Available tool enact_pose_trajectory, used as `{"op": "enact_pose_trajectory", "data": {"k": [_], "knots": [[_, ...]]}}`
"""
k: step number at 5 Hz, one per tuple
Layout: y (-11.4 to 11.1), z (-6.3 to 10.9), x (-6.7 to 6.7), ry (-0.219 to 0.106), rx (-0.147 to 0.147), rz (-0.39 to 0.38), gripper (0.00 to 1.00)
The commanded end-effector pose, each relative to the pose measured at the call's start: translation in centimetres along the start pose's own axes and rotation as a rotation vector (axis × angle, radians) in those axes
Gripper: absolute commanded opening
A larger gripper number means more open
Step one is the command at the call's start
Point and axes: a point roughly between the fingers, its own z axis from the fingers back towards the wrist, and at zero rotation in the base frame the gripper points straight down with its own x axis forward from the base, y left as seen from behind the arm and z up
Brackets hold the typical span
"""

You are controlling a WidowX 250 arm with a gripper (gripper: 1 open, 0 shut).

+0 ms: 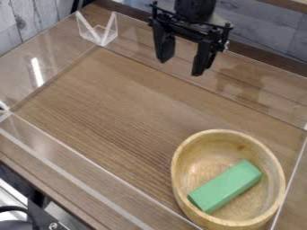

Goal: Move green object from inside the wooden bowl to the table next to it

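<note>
A flat bright-green block, the green object (225, 188), lies inside the round light-tan wooden bowl (189, 154) at the lower right of the brown wood-grain table (108, 108). My black gripper (180, 54) hangs far from it, above the table's back middle, pointing down. Its two fingers stand apart with nothing between them, so it is open. Bowl and block are fully visible.
Low clear acrylic walls (36, 72) run along the table's edges. A small clear bracket (96, 30) stands at the back left corner. A grey plank wall rises behind the table. Bare wood stretches left of the bowl.
</note>
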Motion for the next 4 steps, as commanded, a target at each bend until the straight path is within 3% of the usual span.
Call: {"op": "enact_pose_trajectory", "data": {"k": [1,2,3,4], "knots": [[-0.2,-0.8,-1.4,0.026,-0.009,-0.018,1.0],[-2.2,-1.8,-3.7,0.04,-0.02,-0.067,1.0],[-4.5,-2.2,-5.4,0.016,-0.025,-0.103,1.0],[-7.6,-4.1,-6.8,-0.011,-0.03,-0.14,1.0]]}}
